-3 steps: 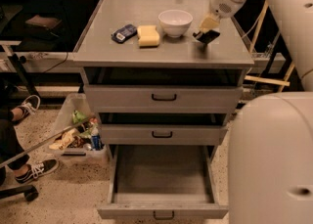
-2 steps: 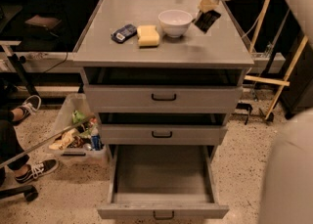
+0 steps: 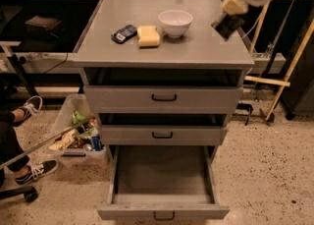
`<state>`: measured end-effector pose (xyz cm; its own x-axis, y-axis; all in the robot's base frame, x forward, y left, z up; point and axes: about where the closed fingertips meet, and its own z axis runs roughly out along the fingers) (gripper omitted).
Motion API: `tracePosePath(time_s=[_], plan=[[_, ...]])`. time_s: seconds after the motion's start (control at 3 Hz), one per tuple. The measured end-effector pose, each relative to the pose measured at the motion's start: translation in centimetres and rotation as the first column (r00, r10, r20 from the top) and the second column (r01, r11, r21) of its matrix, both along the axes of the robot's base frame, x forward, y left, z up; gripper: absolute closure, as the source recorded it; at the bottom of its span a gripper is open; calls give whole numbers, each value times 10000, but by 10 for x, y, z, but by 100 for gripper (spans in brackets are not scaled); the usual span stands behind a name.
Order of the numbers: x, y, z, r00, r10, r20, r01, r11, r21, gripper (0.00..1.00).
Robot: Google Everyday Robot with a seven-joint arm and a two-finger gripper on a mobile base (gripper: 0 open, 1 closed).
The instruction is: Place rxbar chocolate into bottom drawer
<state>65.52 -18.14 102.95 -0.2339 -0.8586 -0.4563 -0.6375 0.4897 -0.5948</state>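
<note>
Gripper (image 3: 228,18), clamped on rxbar chocolate (image 3: 224,27) over cabinet top (image 3: 196,47) edge: bar may slip short of open bottom drawer (image 3: 164,175).

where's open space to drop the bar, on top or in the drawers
The bottom drawer is pulled open, its floor bare. The cabinet top has a bare front strip; a wrapped snack bar, sponge and bowl crowd the middle. The gripper holds the rxbar chocolate over the right edge.
</note>
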Motion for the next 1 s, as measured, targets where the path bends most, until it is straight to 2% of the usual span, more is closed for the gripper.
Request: tracePosePath(time_s=[0.33,0.67,1.0], plan=[[-20,-25,-45,9965,-268,-794,246,9993,-285,100],[-20,-25,-45,9965,-269,-794,247,9993,-285,100],[-29,-20,-59,9967,-473,-657,447,9982,-403,100]])
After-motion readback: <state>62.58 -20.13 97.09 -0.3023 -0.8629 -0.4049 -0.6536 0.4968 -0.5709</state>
